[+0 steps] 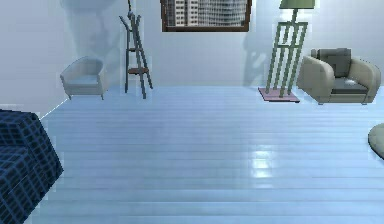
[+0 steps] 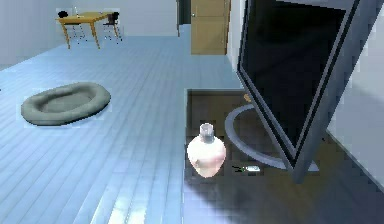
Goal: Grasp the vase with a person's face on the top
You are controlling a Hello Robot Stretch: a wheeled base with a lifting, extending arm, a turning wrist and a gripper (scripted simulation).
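Pale pink vase (image 2: 206,152), grey top indistinct, upright on dark low table (image 2: 205,108), just beside large black screen (image 2: 290,70). Small unidentifiable item (image 2: 248,170) near base. Grey round cushion (image 2: 66,102) on floor, well apart. Jaws: state cannot be told.

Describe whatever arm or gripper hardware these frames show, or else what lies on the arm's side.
The looks of arm and gripper cannot be told here. The arm side view has a pale pink round-bodied vase with a grey top standing upright beside a large black flat screen.
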